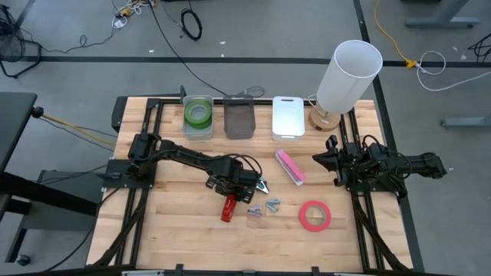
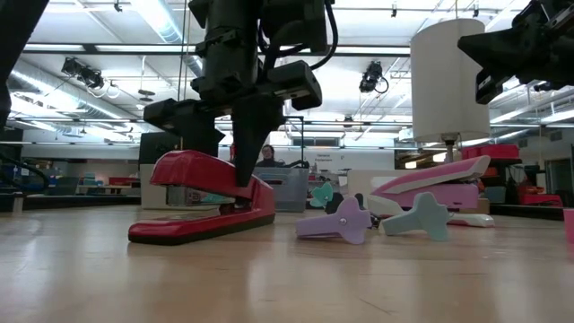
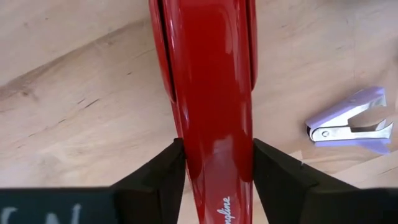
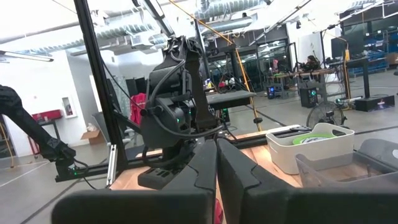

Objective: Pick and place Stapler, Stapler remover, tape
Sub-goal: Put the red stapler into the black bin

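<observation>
**Left gripper down on the red stapler, near the front of the table**

So the left gripper is low over the red stapler, one finger on each side, pinching its body; in the left wrist view both look pressed right against the red shell. The stapler sits flat on the wood, toward the front edge of the table, with bare boards on its left and in front of it.

Just to its right it's tighter: two staple removers, one purple and one teal, lying close together (they look near touching, can't say for sure). Further right is the red-pink tape roll, flat, well apart from the stapler.

Count: two staplers, the red one and a pink stapler lying mid-table. Three removers. Two tape rolls I can see, the second being the green tape inside the leftmost bin. Three bins along the back edge, plus a lamp at the back right corner.

Right gripper waits off at the right side, fingers pressed together, holding nothing.
</observation>
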Controlling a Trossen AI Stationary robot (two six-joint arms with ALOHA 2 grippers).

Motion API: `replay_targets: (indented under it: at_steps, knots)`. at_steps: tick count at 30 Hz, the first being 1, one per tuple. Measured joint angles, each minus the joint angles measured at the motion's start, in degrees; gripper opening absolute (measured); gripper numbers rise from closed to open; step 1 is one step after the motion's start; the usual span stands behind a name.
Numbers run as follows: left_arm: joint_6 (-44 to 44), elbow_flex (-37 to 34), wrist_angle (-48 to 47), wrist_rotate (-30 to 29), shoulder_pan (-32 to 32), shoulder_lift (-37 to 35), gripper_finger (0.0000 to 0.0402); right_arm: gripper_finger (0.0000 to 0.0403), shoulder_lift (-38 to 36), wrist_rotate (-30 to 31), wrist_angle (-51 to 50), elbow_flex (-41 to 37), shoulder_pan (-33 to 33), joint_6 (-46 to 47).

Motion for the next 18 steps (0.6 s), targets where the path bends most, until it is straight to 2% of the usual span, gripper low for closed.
replay_targets:
  at_steps: [18]
  knots:
    - [1.8,0.0,-0.1,0.4,0.0,0.0,0.0166,0.0016,0.0,0.0,0.0,0.0,0.0,0.0]
